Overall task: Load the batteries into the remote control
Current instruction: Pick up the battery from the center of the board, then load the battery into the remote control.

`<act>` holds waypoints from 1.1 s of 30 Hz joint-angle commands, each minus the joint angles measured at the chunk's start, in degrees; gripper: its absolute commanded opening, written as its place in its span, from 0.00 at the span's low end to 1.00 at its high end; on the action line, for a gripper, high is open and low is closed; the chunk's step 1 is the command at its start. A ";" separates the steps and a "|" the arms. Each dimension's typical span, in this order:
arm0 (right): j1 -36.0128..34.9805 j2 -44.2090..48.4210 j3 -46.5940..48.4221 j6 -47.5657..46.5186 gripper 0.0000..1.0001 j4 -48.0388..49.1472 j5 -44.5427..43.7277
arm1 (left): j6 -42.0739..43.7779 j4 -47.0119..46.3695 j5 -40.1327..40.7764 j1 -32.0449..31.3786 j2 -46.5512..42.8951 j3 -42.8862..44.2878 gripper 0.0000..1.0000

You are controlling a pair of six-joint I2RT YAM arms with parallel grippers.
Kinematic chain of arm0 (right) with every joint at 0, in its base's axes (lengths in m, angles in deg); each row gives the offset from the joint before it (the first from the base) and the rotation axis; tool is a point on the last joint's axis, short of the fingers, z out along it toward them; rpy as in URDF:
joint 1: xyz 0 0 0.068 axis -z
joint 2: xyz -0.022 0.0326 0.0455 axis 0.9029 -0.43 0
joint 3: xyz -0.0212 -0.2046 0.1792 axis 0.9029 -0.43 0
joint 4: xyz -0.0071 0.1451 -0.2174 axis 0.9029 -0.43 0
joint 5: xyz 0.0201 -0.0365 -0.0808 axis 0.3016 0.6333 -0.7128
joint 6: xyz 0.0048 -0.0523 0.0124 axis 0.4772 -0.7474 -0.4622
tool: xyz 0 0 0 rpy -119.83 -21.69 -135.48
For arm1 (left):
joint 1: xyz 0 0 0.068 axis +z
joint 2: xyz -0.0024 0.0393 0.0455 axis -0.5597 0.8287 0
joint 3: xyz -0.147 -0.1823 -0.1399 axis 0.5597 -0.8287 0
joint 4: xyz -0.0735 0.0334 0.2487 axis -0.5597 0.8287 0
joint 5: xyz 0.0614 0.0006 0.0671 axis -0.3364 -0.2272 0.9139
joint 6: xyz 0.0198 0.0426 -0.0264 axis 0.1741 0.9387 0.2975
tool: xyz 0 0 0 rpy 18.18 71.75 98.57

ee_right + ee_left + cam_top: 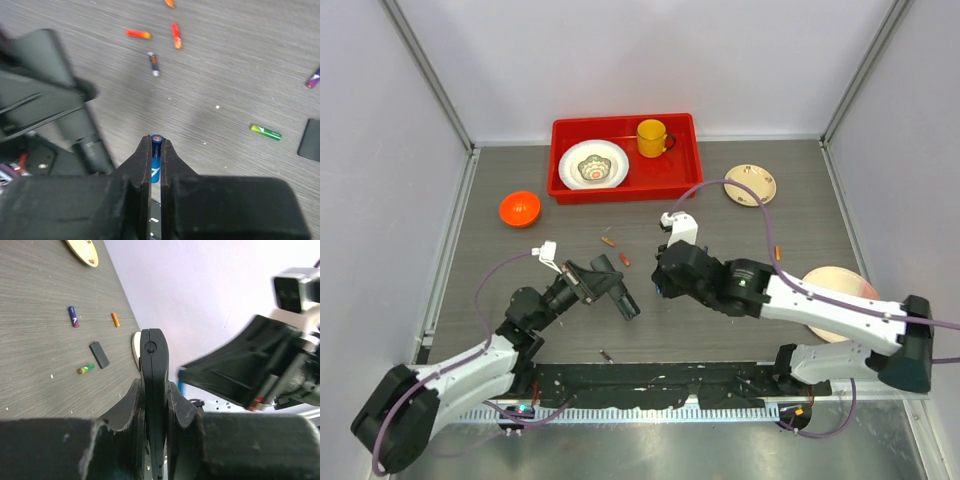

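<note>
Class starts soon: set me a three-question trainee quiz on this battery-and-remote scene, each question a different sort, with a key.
1. True or false: the left arm's fingers are shut on the remote control.
2. What colour is the battery gripped by the right arm's fingers? A orange; B blue; C green.
3. Fill the gap: the yellow mug stands in the red ____ at the far side of the table.

Key
1. True.
2. B.
3. tray.
</note>
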 commanded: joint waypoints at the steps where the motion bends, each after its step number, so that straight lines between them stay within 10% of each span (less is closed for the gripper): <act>1: -3.68 4.70 2.94 -0.09 0.01 -1.60 -6.37 | -3.05 -22.37 0.60 -0.09 8.15 2.72 0.00; 8: -9.39 3.83 6.99 -3.25 0.01 -1.42 -5.58 | -6.91 -40.66 -2.03 -0.09 23.54 5.01 0.00; 33: -14.94 -0.83 4.97 -12.32 0.01 9.30 -15.16 | -3.75 -40.58 -6.69 -0.71 23.38 9.58 0.00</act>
